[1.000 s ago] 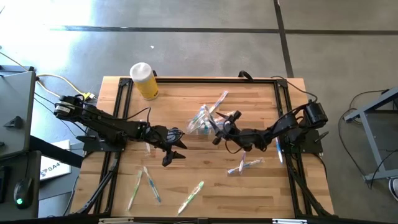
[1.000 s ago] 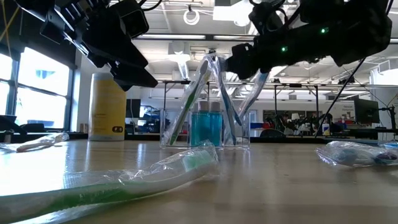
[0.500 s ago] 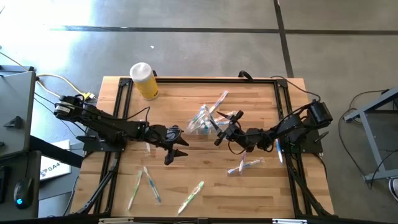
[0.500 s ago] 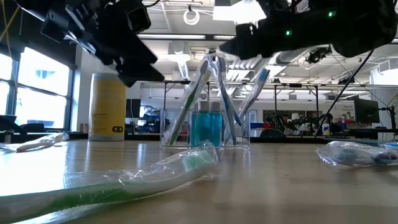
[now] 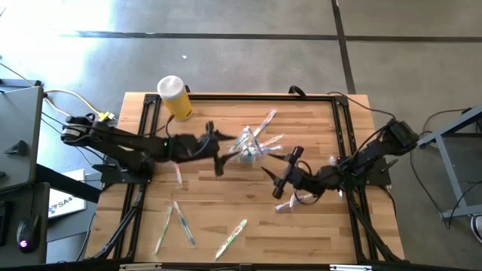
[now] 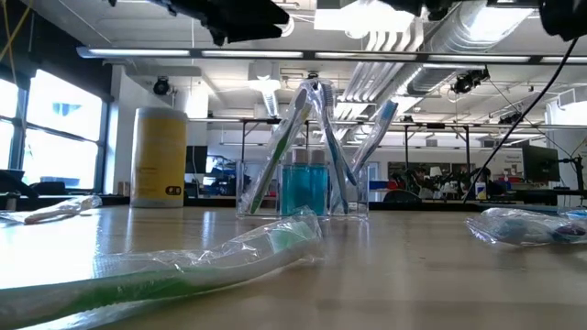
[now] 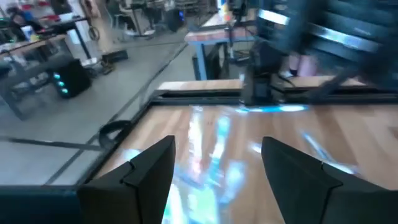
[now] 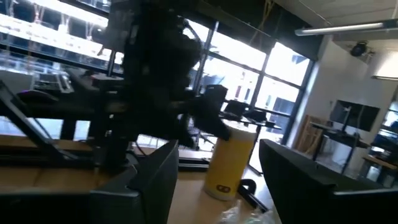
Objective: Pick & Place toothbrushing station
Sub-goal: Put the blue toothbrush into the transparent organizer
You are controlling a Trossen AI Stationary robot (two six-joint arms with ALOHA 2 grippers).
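clear container (image 5: 246, 147) with upright toothbrushes (image 6: 295, 137) sits mid-table. left gripper (image 5: 216, 150) hangs just left of it, fingers spread, nothing held. right gripper (image 5: 285, 170) off to its right, open and empty too i think. wrapped toothbrush (image 6: 183, 270) lies near the front edge.

Even overhead daylight, bright window glare behind, wrist views motion-blurred, foreground wrapped toothbrush (image 6: 197, 266) soft

"SA4" readable on the white box left of the table, dark mark on the yellow bottle (image 6: 159, 156) label too small to make out
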